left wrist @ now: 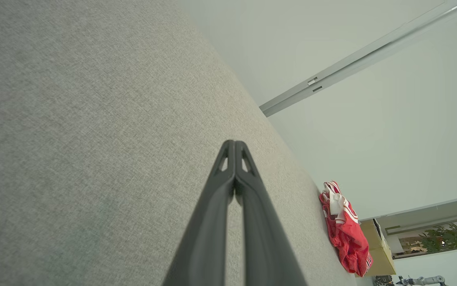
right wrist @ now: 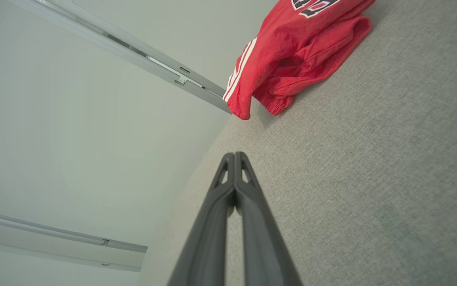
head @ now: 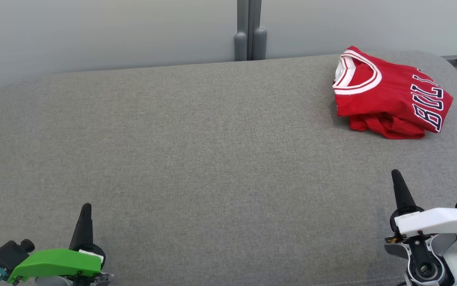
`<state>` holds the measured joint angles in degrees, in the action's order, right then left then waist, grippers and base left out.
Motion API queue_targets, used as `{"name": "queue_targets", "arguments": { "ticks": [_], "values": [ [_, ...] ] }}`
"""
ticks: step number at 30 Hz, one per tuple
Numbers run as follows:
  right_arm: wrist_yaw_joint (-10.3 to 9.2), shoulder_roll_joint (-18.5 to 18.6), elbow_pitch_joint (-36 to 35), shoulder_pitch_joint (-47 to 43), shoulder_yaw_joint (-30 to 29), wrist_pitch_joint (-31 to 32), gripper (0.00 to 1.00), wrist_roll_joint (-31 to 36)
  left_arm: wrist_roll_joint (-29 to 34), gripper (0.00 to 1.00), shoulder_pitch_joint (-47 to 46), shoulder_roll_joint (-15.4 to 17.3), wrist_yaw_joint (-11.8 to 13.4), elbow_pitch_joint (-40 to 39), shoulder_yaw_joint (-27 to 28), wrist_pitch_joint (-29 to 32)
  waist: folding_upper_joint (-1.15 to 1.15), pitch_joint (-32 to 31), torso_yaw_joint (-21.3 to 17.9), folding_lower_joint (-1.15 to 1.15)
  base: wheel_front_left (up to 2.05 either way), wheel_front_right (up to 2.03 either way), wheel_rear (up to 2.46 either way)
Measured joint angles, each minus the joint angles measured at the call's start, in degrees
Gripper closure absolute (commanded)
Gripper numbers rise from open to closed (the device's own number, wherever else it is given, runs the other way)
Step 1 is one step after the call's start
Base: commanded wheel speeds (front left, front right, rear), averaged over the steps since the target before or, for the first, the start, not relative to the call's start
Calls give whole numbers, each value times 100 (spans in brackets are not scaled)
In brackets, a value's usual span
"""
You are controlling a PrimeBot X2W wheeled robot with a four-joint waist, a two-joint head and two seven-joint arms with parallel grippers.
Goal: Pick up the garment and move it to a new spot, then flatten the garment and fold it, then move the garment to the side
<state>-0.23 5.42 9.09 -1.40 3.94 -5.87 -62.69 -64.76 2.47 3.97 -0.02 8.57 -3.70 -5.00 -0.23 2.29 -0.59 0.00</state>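
Left gripper (head: 86, 206) closed, empty; right gripper (head: 395, 173) closed, empty; one folded red garment (head: 391, 95); one grey cushion (head: 212, 159)

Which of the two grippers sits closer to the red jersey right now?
The right gripper, the one with the white housing, just below the red jersey. The left gripper, green-housed, is far across the grey surface.

I have open grey cushion (head: 212, 151) across the middle and left. The folded red jersey (head: 391, 95) occupies the far right corner.
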Motion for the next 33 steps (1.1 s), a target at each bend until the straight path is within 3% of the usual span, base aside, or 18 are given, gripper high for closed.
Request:
{"name": "queue_targets", "arguments": {
  "ticks": [33],
  "values": [
    [474,43,360,241,-369,501,100,-2452,-2229,100,-289,94,-453,392,177,497,0,-149,43,0,0,0,0]
  ]
}}
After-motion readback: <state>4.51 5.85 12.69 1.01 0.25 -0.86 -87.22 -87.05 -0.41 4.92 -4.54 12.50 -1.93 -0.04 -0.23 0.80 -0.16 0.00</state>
